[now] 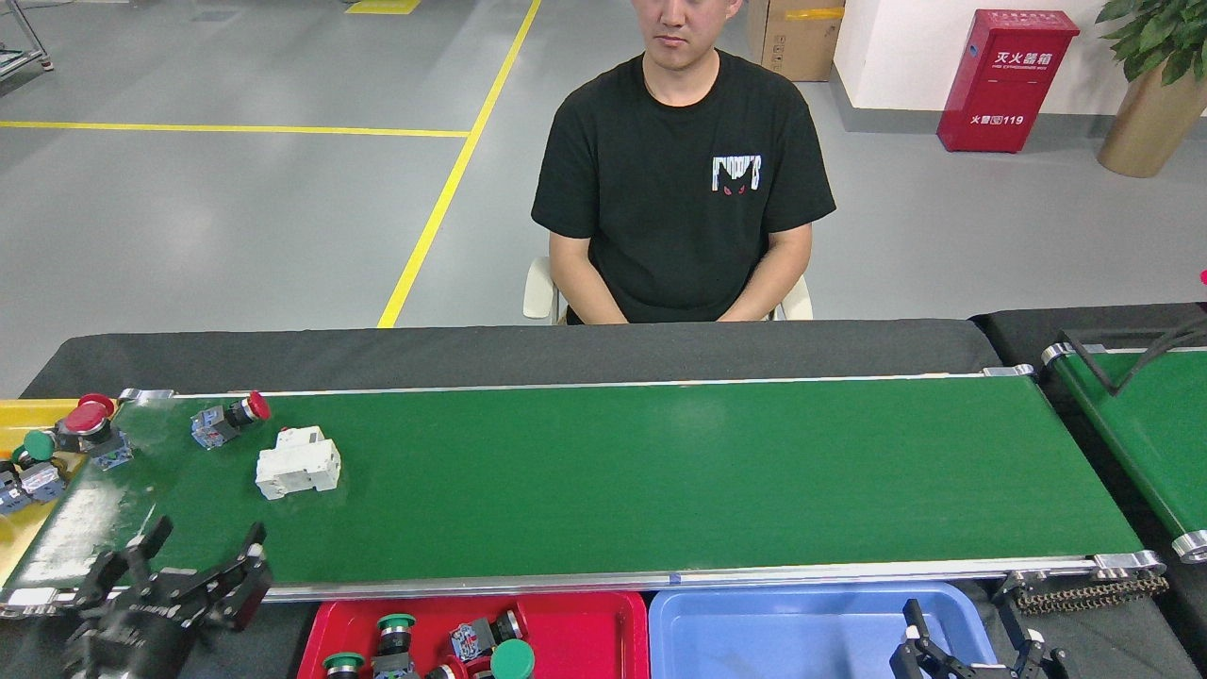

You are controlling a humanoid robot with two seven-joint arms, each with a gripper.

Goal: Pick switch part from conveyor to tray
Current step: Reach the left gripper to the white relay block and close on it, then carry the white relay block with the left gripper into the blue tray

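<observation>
The wide dark-green conveyor (660,471) runs across the head view. On its left part lie a white breaker-type switch part (298,463) and a red-capped push-button part (229,419). More red and green button parts (87,426) bunch at the belt's far left end. My left gripper (193,561) hovers over the belt's near-left edge, fingers spread open and empty, below and left of the white part. My right gripper (971,637) sits at the bottom right over the blue tray (735,622), open and empty. The red tray (585,627) holds several button parts.
A yellow tray (28,420) at the far left holds a few button parts. A person (681,179) sits behind the conveyor, hands out of sight. A second narrower green belt (1146,434) lies at the right. A drive chain (1084,594) shows at the conveyor's near-right corner.
</observation>
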